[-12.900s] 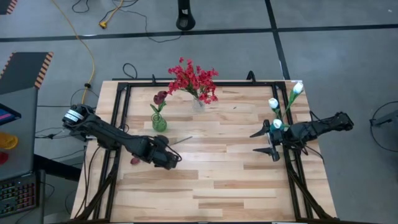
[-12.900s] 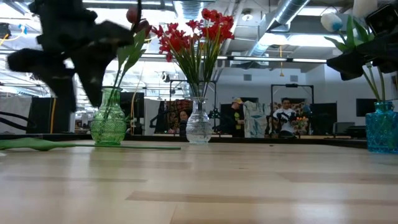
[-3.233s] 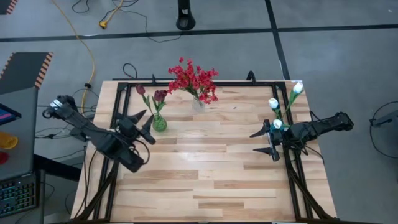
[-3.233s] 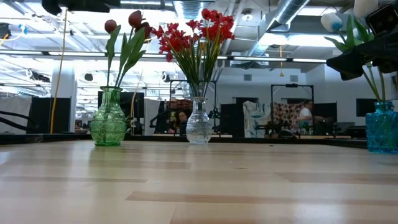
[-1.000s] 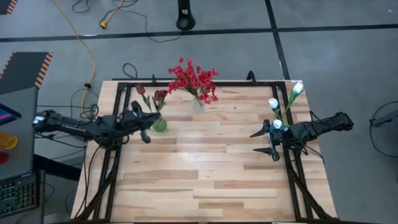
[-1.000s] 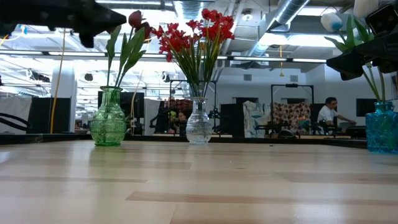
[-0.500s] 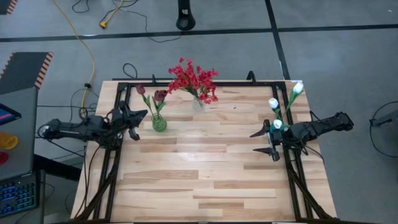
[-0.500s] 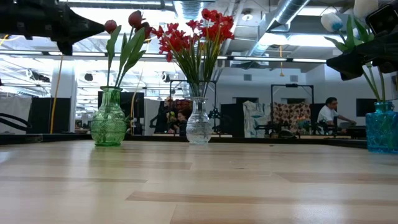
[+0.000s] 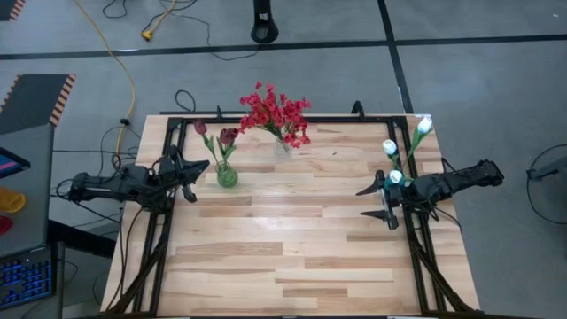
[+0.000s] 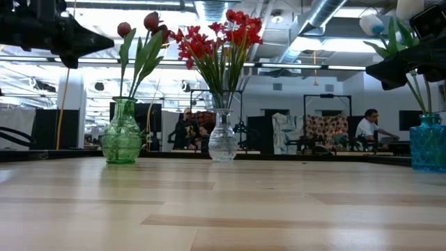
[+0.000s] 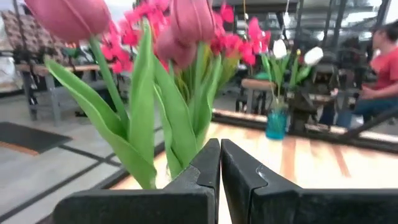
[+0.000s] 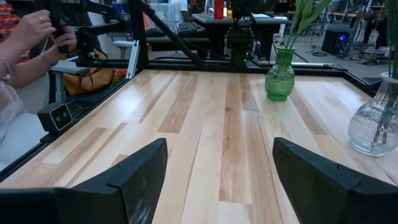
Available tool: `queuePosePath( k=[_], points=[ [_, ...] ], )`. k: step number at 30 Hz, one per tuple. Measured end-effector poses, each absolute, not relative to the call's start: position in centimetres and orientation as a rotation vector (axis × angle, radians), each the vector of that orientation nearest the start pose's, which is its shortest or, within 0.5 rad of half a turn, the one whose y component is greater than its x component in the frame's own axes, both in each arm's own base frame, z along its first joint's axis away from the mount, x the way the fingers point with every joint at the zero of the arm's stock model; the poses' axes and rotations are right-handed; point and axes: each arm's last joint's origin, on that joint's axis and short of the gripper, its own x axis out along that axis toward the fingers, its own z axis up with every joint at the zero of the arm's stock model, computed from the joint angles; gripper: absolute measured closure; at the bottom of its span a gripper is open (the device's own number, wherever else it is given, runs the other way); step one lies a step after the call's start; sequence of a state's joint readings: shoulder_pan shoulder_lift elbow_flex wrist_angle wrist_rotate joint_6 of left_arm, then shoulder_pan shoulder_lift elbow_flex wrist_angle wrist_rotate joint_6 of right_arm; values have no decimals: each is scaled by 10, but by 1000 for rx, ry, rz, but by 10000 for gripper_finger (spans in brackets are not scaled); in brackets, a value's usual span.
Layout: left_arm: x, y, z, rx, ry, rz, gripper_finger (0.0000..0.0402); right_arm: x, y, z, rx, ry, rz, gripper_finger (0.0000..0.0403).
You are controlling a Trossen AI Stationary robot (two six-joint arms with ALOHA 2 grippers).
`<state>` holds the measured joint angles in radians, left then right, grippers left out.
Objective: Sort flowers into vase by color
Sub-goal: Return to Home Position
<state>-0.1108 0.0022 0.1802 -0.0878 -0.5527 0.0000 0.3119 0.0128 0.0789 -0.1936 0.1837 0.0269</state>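
Observation:
Three dark maroon tulip buds (image 9: 229, 136) stand by their stems in a green vase (image 9: 227, 175) at the far left. Red sprays (image 9: 275, 111) stand in a clear vase (image 9: 282, 148) at the far middle. White tulip buds (image 9: 389, 146) stand in a blue vase (image 10: 427, 143) at the right edge. My left gripper (image 9: 190, 173) is shut and holds nothing; it points level at the green vase from the table's left edge, a short way off. In its wrist view the maroon buds (image 11: 186, 25) rise just beyond its fingertips (image 11: 219, 149). My right gripper (image 9: 376, 202) stands open and holds nothing beside the blue vase.
Black frame rails (image 9: 168, 204) run along the table's left, right and far edges. Bare wood (image 9: 292, 248) lies in the middle and near part of the table. A person's hands show beyond the table's near side, and people sit in the room behind.
My left gripper has moved toward the table's far left corner and risen, and is now shut. Another maroon tulip now stands in the green vase; the other flowers and the vases have kept their places.

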Motion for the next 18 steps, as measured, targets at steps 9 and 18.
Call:
queuePosePath(
  k=[9, 18],
  points=[
    [87, 2, 201, -44, -91, 287, 401, 89, 23, 171, -4, 125, 126, 85],
    [94, -5, 187, 51, -190, 78, 401, 89, 23, 171, -4, 125, 126, 85]
  ],
)
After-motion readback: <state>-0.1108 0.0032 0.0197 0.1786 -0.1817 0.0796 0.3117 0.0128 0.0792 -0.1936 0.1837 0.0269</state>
